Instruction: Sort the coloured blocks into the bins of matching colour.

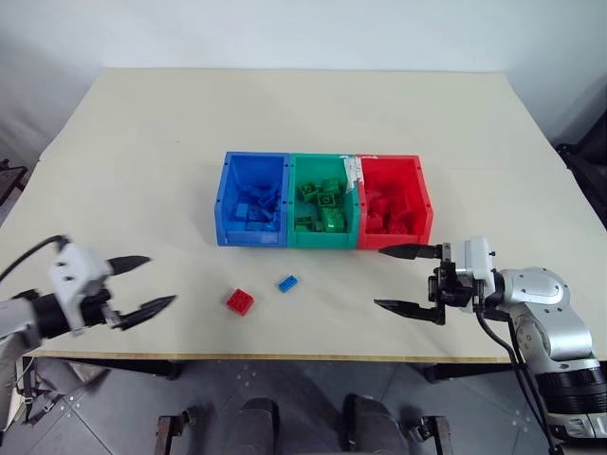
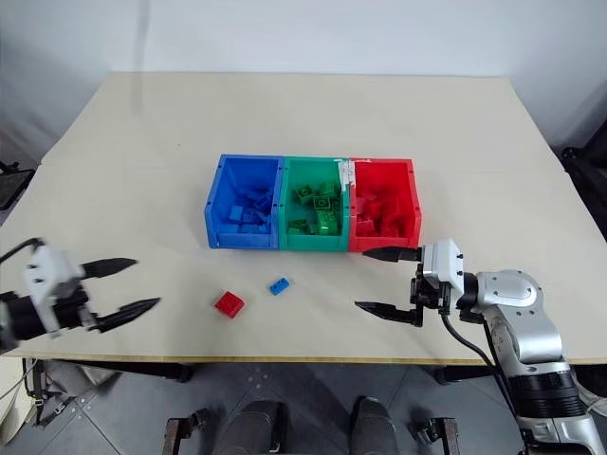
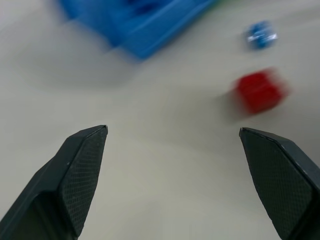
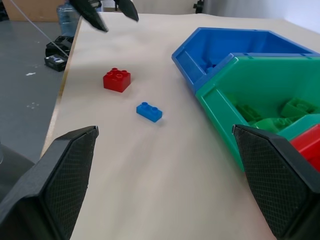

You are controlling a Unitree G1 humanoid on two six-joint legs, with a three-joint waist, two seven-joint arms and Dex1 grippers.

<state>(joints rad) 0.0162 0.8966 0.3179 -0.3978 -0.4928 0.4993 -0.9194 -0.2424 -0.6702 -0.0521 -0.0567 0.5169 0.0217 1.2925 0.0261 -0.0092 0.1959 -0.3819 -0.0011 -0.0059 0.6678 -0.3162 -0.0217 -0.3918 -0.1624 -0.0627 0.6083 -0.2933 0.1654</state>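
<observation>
Three joined bins stand mid-table: blue bin (image 1: 224, 204), green bin (image 1: 292, 204), red bin (image 1: 424, 204), each holding several blocks of its own colour. In front of them on the bare table lie a red block (image 1: 239, 301) and a smaller blue block (image 1: 287, 282). My left gripper (image 1: 150, 283) hovers open and empty near the front left edge, left of the red block. My right gripper (image 1: 410, 279) stands open and empty at the front right, below the red bin, pointing left toward the loose blocks (image 4: 117, 80).
The cream table (image 1: 303, 114) stretches wide behind and beside the bins. Its front edge (image 1: 285, 356) runs just below both grippers. Dark floor and equipment lie beyond the left edge.
</observation>
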